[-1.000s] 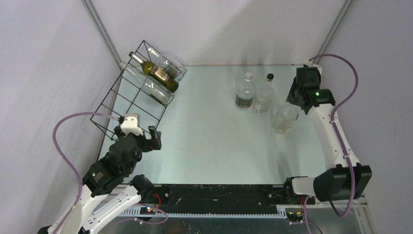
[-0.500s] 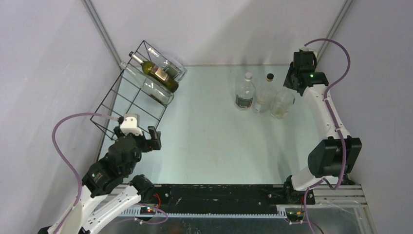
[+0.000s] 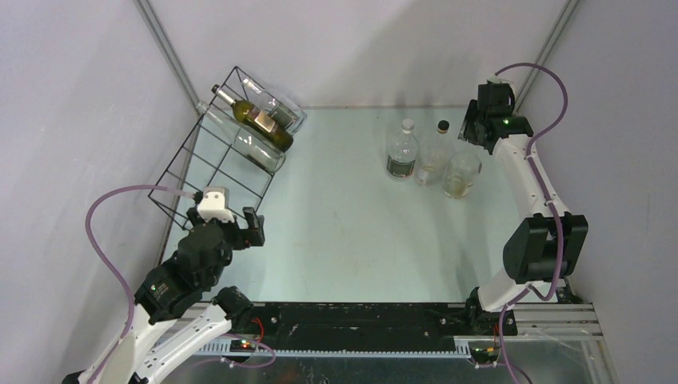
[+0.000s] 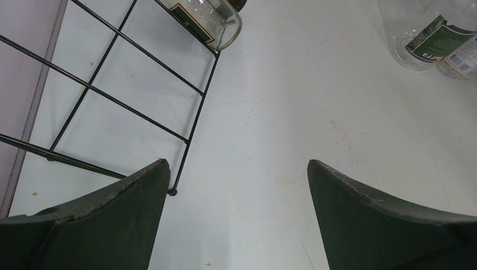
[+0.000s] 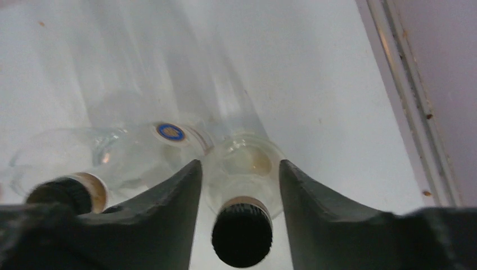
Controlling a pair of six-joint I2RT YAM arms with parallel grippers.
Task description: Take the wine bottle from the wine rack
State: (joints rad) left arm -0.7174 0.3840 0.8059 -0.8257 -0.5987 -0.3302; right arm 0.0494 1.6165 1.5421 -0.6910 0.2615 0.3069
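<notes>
The left gripper [image 4: 237,169] is held wide, with nothing between its fingers. It is parked well above the pale bench [image 3: 344,232], at the near corner of the black thin-wire wine rack [image 3: 209,160].

The rack is seen as a box of open grid cells, run from that corner away toward the far left wall. Three bottles are lodged at its far end. Nearest of them is a clear glass bottle with a dark gold-edged label [image 4: 209,18], laid with its base poking out of the rack's right side.

Just beyond it lies the dark green glass wine bottle with a gold label [image 3: 257,120]. Its long axis is diagonal, with the neck to the far left and the base to the near right at the rack's edge. A second clear glass bottle [image 3: 280,108] is tucked behind it; touching or not cannot be told.

From the left gripper the green bottle lies ahead, at the rack's far end. This arm is judged by far the nearer. Fingers turned crosswise to the axis are judged to be needed.

Well apart, at the far right, the right gripper [image 5: 239,166] is set narrow. It sits astride the black cap of a squat clear glass bottle [image 3: 462,172], with slim gaps seen on both sides, so no clamp is judged. That bottle is stood on the bench just beside a black-capped clear bottle [image 3: 436,156] and a white-capped clear bottle with a green label [image 3: 401,152].
</notes>
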